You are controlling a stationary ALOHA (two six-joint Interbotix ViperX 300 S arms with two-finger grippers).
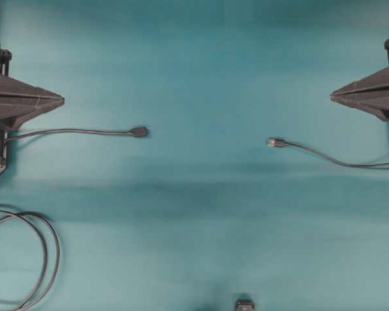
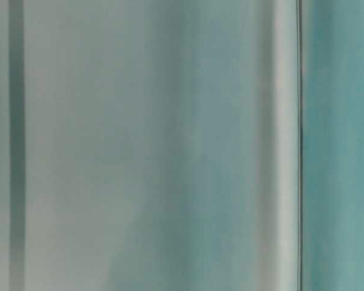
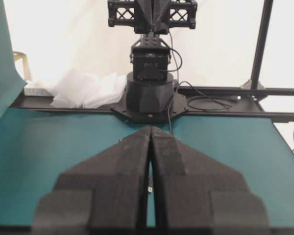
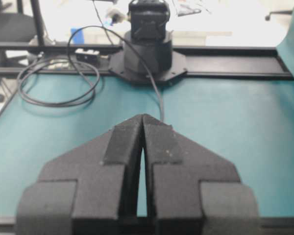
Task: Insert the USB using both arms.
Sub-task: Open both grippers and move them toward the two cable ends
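Observation:
The USB point(image 1: 275, 142), a small plug with a silvery tip, lies on the teal table right of centre, and its thin dark cable trails off to the right edge. Facing it, left of centre, lies the blunt black socket end point(image 1: 140, 131) of the other cable. My left gripper point(image 1: 61, 100) hovers at the left edge, shut and empty, up and left of the socket. My right gripper point(image 1: 332, 96) hovers at the right edge, shut and empty, up and right of the USB. The wrist views show both grippers point(image 3: 151, 129) point(image 4: 143, 117) with fingers pressed together.
A coiled dark cable point(image 1: 26, 259) lies at the lower left corner; it also shows in the right wrist view point(image 4: 59, 83). A small dark object point(image 1: 245, 303) sits at the bottom edge. The opposite arm bases point(image 3: 149, 95) point(image 4: 147, 54) stand at the table ends. The table-level view is only blur.

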